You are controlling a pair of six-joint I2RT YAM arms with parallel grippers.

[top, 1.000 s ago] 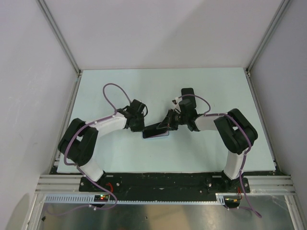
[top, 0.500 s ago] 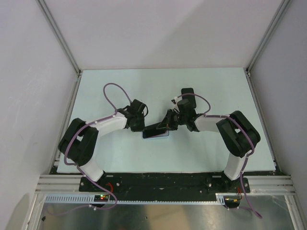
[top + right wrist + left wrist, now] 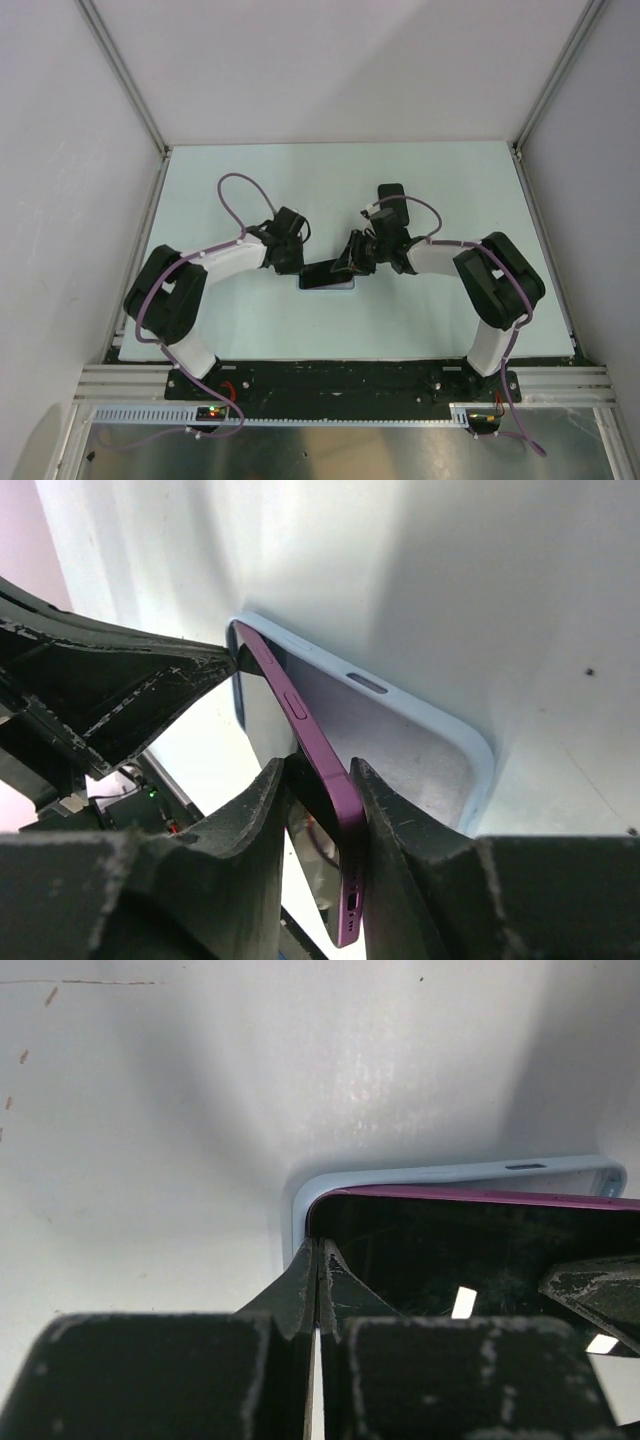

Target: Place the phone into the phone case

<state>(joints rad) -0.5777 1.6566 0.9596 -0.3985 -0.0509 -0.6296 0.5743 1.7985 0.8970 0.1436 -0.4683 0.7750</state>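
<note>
Lowered since a second ago: phone (image 3: 324, 272), raised right end sunk closer to the case, with the elbow of the right arm (image 3: 495, 285) shifted slightly toward the right edge of the table (image 3: 460, 190); left arm (image 3: 190, 285) much as before. Nearest, at the near edge, both bases (image 3: 200, 385) bolted side by side, arms bowing outward and then bending in toward each other. Further in, about midway between the left and right edges and somewhat nearer the near edge than the far one, pale blue phone case (image 3: 330, 286) lying flat, open side up. At its left end, left gripper (image 3: 318, 1257), clenched on the thin end wall of the case by the corner, fingers (image 3: 298, 1295) pressed nearly together with only a pale sliver between them. From the right, right gripper (image 3: 320, 772), opening around the phone's purple side edge, one finger at each broad face. Phone itself tilted: left end tucked down inside the left end of the case beside the left fingertips, right end still above the case floor, so not yet seated. Along the long wall of the case, a slot-shaped cutout (image 3: 368, 684), uncovered. Beyond, pale table surface running to the far edge, white walls (image 3: 330, 70) rising behind.
</note>
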